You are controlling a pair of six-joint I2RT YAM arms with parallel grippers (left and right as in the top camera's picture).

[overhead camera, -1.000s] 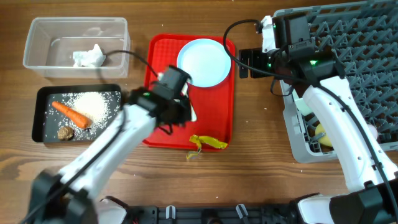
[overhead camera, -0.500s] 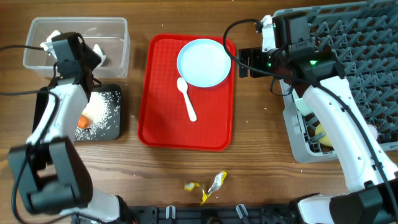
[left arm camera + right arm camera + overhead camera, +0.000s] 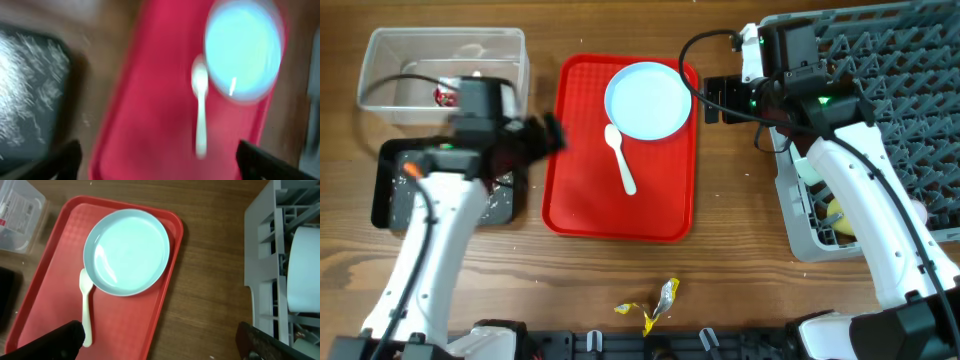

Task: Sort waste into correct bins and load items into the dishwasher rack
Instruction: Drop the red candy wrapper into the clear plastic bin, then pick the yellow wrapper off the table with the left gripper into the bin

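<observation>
On the red tray [image 3: 582, 190], white plastic spoon [image 3: 620, 160] lies just beside the pale blue round plate [image 3: 647, 100], long axis running plate-to-near-edge. Left tool [image 3: 548, 130], fingers spread and empty, is at the tray's left rim, nearer than the right tool [image 3: 713, 100], likewise spread and empty.

Red tray [image 3: 130, 325] on wooden desk [image 3: 210, 280]. Pale blue plate [image 3: 126, 251] sits upright in the tray's upper part. White spoon [image 3: 86, 307] lies just left-below the plate, bowl end up by the rim. Clear tub [image 3: 20, 210] at top left corner, black tray [image 3: 6, 295] at left edge. Grey rack [image 3: 262, 240] at right, with a pale round dish [image 3: 305, 270] inside it. Right gripper [image 3: 156, 332] has its fingers spread wide at the bottom corners.
</observation>
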